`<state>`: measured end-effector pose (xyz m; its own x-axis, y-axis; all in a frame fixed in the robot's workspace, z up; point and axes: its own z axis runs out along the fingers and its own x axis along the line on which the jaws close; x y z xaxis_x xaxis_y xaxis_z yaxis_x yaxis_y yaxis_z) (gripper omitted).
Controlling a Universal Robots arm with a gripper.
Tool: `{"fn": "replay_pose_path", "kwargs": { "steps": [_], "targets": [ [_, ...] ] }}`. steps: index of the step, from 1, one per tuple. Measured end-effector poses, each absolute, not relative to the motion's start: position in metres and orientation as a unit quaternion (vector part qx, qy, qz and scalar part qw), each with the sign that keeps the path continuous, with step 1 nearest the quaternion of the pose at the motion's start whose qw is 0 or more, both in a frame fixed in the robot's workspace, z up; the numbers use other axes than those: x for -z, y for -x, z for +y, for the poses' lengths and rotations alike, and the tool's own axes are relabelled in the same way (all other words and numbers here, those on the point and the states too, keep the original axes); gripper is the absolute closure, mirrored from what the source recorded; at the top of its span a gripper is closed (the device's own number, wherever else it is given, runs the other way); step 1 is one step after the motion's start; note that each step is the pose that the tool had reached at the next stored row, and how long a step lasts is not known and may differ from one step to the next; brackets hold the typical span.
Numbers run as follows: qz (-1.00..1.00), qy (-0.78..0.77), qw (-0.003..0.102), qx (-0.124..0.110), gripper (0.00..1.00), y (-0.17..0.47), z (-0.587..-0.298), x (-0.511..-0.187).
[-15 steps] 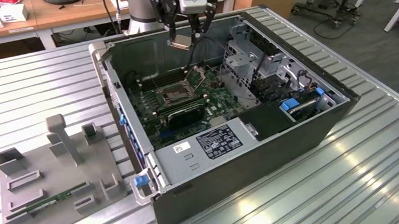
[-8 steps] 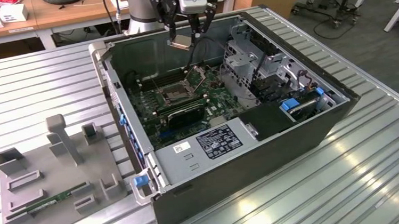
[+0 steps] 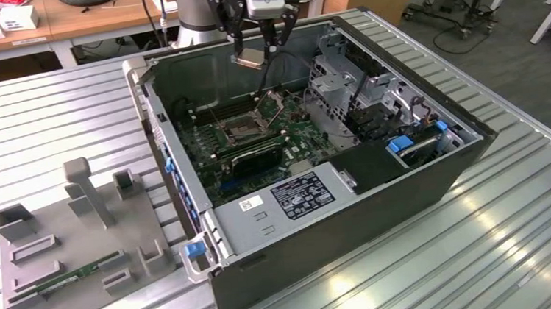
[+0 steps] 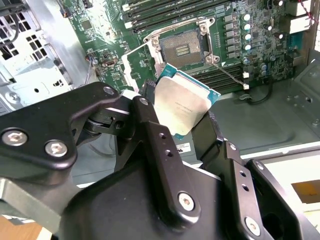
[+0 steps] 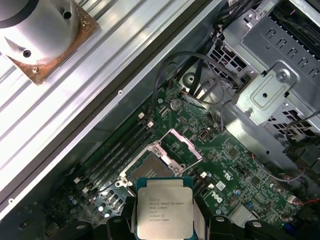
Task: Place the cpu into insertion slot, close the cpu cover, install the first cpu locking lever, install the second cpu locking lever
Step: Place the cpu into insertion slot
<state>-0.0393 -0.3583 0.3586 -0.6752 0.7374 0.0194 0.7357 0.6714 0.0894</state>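
My gripper [image 3: 251,57] is shut on the cpu [image 3: 248,60] and hangs above the back of the open computer case. The cpu [image 4: 182,105] is a flat square chip with a dull metal face and sits between two black fingers [image 4: 150,130]. In the first wrist view the cpu [image 5: 164,210] hangs above and just short of the insertion slot [image 5: 150,166]. The slot [image 4: 182,47] is bare and dark inside its silver frame. The cpu cover [image 5: 186,143] stands tilted open beside it. One thin locking lever [image 4: 230,75] sticks out from the socket's corner. The slot [image 3: 244,131] lies on the green board.
The case [image 3: 359,214] lies on its side on a slatted metal table [image 3: 519,253]. A silver drive cage [image 3: 349,82] and black cables [image 5: 200,75] stand near the socket. Long black memory slots [image 4: 165,10] flank it. At the exterior view's left sits a grey fixture [image 3: 66,237].
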Motion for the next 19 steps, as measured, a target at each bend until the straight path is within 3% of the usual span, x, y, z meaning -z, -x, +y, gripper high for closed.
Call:
{"fn": "replay_pose_path", "kwargs": {
  "steps": [19],
  "targets": [
    [0.833, -0.551, 0.017, -0.043, 0.46, 0.0393, -0.3584, -0.3562]
  ]
}}
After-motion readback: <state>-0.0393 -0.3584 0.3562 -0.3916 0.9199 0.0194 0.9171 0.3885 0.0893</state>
